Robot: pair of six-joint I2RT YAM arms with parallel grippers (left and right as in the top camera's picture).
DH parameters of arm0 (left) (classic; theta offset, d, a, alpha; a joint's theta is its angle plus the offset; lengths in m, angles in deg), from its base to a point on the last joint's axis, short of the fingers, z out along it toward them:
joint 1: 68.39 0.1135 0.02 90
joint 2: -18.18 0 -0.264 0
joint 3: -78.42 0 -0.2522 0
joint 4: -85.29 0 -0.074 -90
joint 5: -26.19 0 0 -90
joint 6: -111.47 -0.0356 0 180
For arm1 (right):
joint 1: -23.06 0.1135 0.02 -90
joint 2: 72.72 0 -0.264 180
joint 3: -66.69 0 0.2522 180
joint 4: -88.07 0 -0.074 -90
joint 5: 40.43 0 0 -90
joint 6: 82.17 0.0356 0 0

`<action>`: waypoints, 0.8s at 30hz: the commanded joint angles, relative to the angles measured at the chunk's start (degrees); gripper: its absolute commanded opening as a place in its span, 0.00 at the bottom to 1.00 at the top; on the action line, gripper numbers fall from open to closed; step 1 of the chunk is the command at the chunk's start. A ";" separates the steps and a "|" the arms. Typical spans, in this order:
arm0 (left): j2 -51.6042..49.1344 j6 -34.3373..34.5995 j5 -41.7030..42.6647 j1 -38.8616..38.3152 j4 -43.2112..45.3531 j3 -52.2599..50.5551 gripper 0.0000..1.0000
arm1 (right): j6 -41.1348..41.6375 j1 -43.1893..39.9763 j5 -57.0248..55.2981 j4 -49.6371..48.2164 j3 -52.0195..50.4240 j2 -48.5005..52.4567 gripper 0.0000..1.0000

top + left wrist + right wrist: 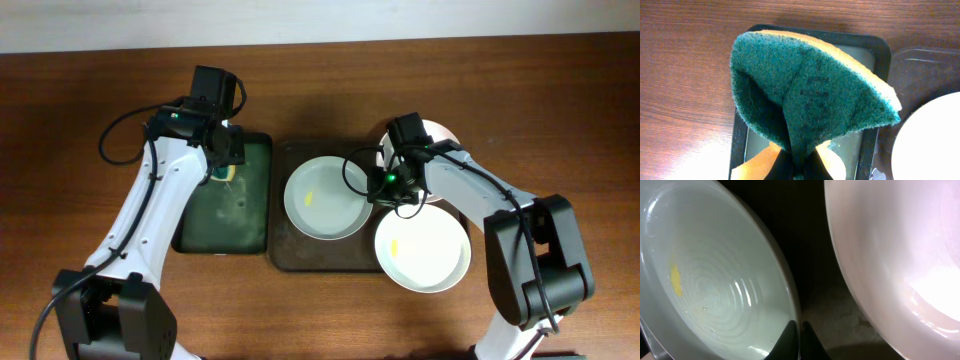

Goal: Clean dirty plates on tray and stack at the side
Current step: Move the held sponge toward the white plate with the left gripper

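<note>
Plates: white, shallow; two show yellow smears.
Left gripper: pinching green sponge.
Right gripper: closed, at plate rim.

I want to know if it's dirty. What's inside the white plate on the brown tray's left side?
A small yellow smear sits inside the left plate; the rest looks white. The right gripper sits over its right rim, so that bit is hidden.
</note>
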 commanded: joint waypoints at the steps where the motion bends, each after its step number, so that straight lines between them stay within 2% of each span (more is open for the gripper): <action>1: -0.50 0.57 -0.79 0.02 0.13 0.74 0.00 | -0.55 -0.11 0.72 -0.13 -0.26 0.68 0.04; 19: -1.44 0.57 -0.13 0.02 0.11 0.70 0.00 | -0.55 0.83 0.68 0.04 -0.26 0.68 0.04; 24: -2.43 0.57 -0.13 0.02 -0.17 0.70 0.00 | -0.50 1.55 -2.29 0.17 -0.26 0.68 0.04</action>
